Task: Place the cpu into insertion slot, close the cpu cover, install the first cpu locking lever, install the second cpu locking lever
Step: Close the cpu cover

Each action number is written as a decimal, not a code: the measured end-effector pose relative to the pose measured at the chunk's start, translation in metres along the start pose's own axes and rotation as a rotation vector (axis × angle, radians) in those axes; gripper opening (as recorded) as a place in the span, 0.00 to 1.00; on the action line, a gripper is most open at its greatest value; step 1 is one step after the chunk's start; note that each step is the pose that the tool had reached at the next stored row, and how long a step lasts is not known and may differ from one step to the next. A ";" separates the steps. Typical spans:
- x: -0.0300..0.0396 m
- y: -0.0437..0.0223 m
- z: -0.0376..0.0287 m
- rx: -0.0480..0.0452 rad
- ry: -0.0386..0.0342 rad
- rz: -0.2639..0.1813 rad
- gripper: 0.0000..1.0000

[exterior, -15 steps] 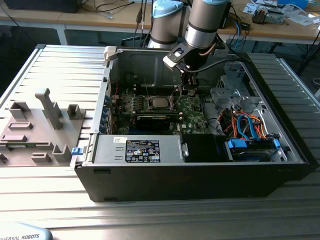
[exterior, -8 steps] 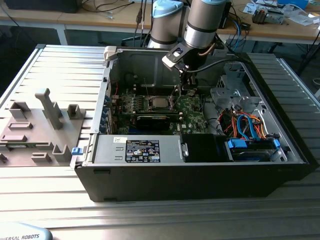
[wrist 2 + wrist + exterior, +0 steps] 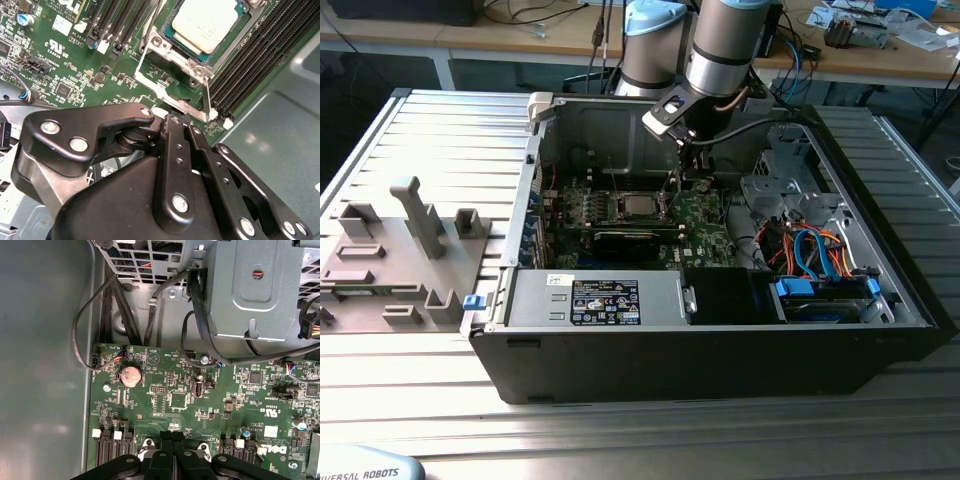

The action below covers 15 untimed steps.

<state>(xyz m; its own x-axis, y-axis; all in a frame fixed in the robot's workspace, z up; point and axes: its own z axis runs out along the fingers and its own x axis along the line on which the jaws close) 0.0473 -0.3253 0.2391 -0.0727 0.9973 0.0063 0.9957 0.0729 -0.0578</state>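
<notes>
Down inside the open computer case (image 3: 720,340), the pincer (image 3: 177,121) hangs with its fingers pressed together just beside the metal cover (image 3: 165,47) framing the seated cpu (image 3: 205,22), likely narrowed to nudge the thin lever (image 3: 207,97) nearby.

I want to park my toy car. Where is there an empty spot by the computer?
The ribbed table in front of the computer case is bare. Inside it is crowded: green board, cables and the gripper.
</notes>
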 end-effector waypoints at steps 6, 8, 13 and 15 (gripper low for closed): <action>0.0002 -0.0027 0.0002 0.0000 0.0001 0.000 0.11; 0.0002 -0.0032 0.0002 0.0000 0.0000 0.000 0.11; 0.0004 -0.0060 0.0005 0.0000 0.0000 0.000 0.11; 0.0005 -0.0068 0.0006 0.0000 0.0000 0.000 0.11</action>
<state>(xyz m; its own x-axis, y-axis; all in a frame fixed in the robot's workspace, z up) 0.0405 -0.3253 0.2389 -0.0728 0.9973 0.0063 0.9957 0.0730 -0.0578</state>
